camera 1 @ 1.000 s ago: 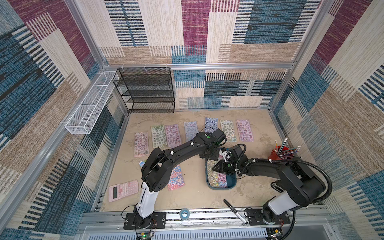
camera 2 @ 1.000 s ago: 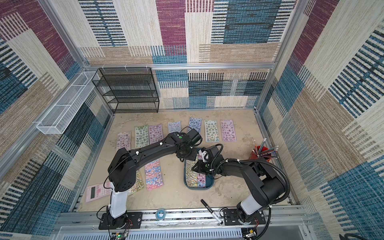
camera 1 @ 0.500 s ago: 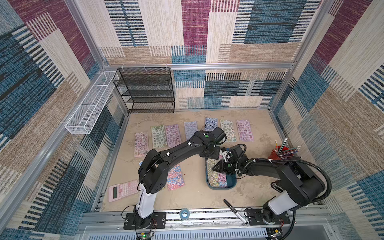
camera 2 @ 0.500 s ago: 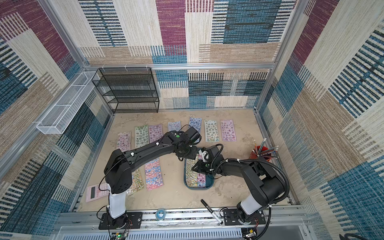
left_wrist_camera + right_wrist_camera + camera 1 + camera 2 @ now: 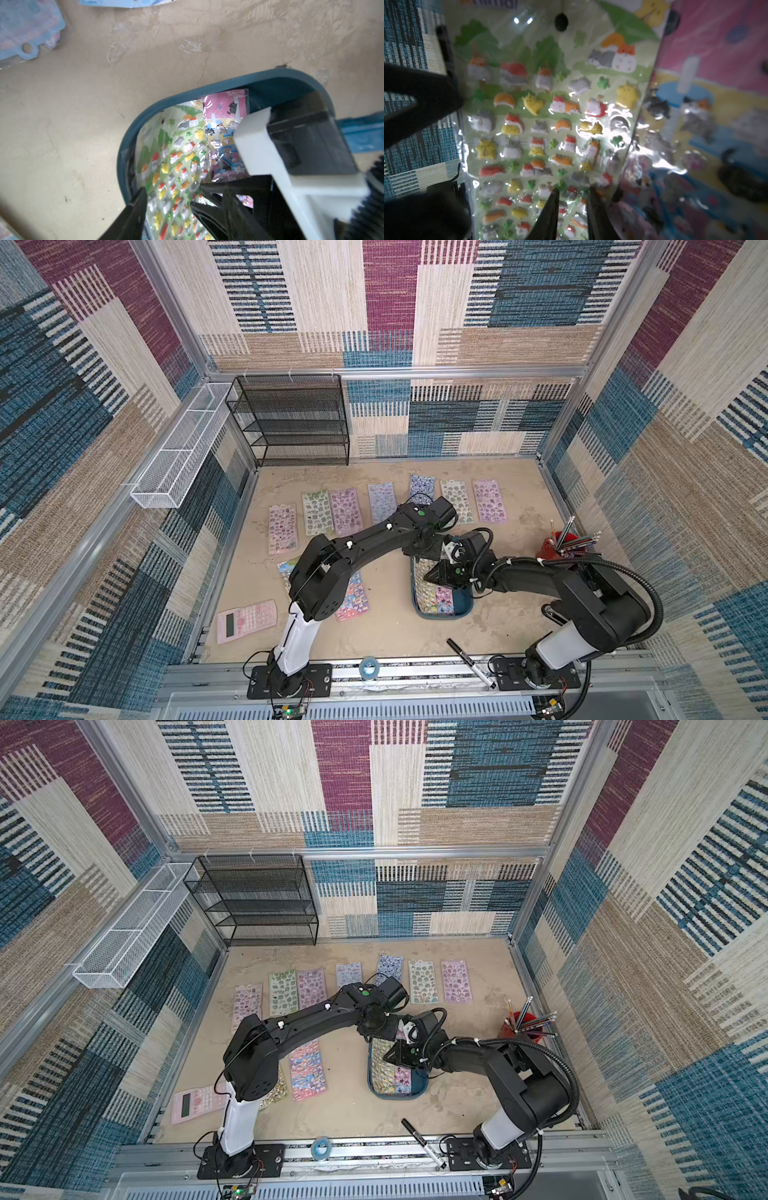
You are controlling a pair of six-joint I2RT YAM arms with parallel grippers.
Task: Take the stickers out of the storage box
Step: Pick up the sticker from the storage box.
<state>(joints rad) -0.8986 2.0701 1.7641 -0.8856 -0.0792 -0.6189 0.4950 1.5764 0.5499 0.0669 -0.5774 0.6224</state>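
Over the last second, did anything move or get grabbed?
Only the left arm's elbow swayed slightly sideways and back. The left gripper stays open over the green sticker sheet in the storage box; the right gripper stays at that sheet too. Nothing taken or released; the stickers on the table lie unmoved.

Top views overhead; wrist views near storage box (image 5: 207,89).

Cramped inside the storage box (image 5: 207,86): left gripper (image 5: 172,189) and right gripper (image 5: 574,189) crowded together over the stickers (image 5: 176,145). Teal wall just ahead of left fingertips. Past it, bare table (image 5: 83,124), free to pass.
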